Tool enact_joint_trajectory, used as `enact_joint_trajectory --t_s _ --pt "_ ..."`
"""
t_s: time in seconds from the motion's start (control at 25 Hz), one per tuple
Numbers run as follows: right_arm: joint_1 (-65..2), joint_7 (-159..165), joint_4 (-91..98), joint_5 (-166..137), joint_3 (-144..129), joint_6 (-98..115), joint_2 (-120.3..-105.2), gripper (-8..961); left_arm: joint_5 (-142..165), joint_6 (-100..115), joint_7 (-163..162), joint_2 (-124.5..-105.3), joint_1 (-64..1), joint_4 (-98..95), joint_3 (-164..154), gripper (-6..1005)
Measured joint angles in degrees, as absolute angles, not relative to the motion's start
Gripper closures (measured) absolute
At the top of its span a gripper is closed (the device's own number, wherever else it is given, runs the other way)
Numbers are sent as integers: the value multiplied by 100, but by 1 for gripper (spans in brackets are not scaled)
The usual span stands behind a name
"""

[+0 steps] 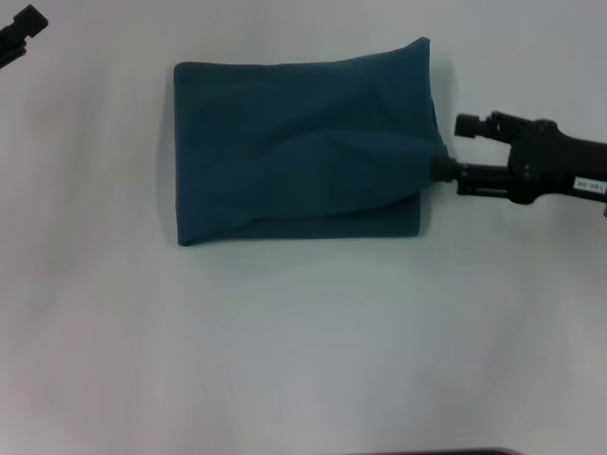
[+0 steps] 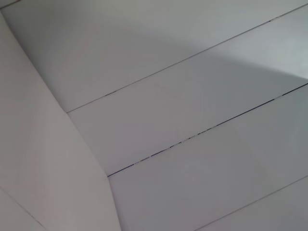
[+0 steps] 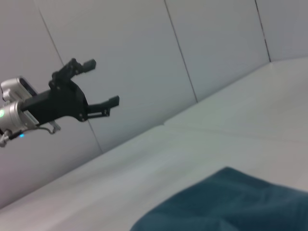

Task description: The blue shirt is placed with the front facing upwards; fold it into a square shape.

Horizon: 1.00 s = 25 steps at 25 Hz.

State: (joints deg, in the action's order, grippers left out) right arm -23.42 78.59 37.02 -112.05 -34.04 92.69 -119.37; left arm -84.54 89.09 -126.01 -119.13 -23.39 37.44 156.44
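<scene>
The shirt (image 1: 299,147) lies folded into a near-rectangle on the white table (image 1: 285,351), a little far of its middle, and its lettering and neck tag are hidden inside the folds. The right gripper (image 1: 446,148) is at the shirt's right edge; one finger hovers above the cloth there and the other stands free farther back, so the jaws are spread. The left gripper (image 3: 103,84) hangs at the far left, well apart from the shirt, mostly cut off in the head view, its jaws spread and empty.
</scene>
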Motion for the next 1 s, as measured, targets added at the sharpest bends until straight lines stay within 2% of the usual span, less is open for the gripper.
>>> enact_joint_trajectory --t_s 0.52,0.68,1.0 --pt "-3229 8762 3201 -11535 -3765 8232 -11921 31 -8475 8915 -12594 -11923 -2366 3744 15645 49" --pt "-3146 8849 3308 -11590 -3777 8347 -11920 32 -8499 8916 -12594 -11915 -2343 3744 15644 49" --pt "-2607 9422 4221 -11295 -3513 9077 -11815 35 -8499 8909 -12572 -11905 -2338 3745 15645 48"
